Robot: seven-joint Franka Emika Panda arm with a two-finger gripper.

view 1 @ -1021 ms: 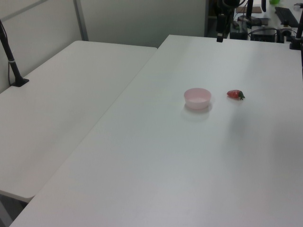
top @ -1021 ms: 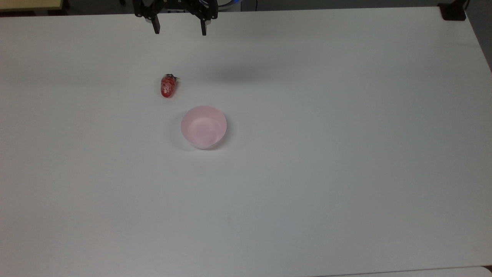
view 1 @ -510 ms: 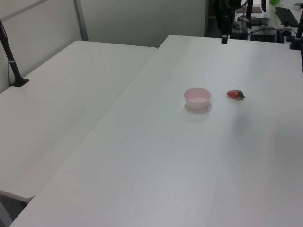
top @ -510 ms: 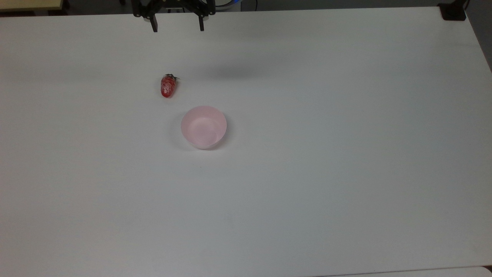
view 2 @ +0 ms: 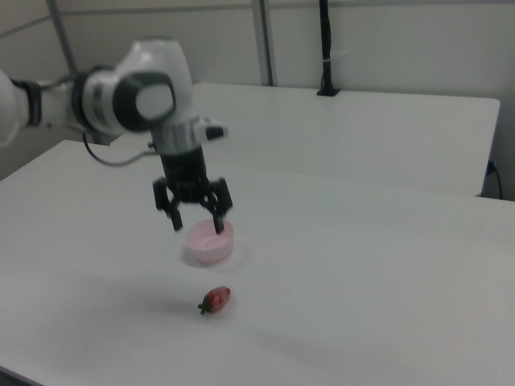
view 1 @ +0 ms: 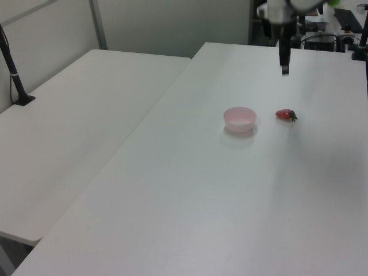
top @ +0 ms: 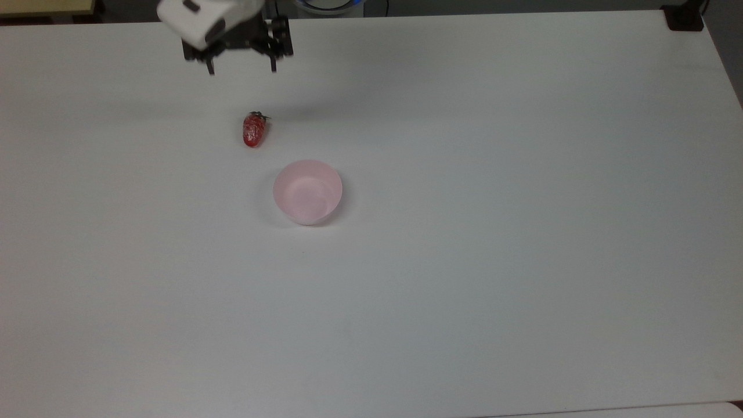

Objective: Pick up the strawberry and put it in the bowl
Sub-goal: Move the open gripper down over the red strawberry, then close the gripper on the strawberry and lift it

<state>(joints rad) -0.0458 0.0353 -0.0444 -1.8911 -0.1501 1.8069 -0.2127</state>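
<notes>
The red strawberry (top: 254, 129) lies on the white table, green cap toward the far edge in the top view; it also shows in the left view (view 1: 284, 114) and the right view (view 2: 216, 299). The pale pink bowl (top: 307, 192) stands empty beside it, also seen in the left view (view 1: 240, 119) and the right view (view 2: 211, 242). My gripper (top: 241, 65) hangs open in the air above the table, beyond the strawberry toward the table's far edge in the top view, fingers pointing down with nothing between them. It appears in the left view (view 1: 284, 68) and the right view (view 2: 197, 219).
The white table (top: 464, 261) stretches wide around both objects. A second white table (view 1: 75, 115) adjoins it on the left view's left. A black post base (top: 684, 17) sits at the top view's top right corner.
My gripper has come forward from the table's far edge toward the strawberry and dropped lower, staying open. The strawberry and bowl have not moved.
</notes>
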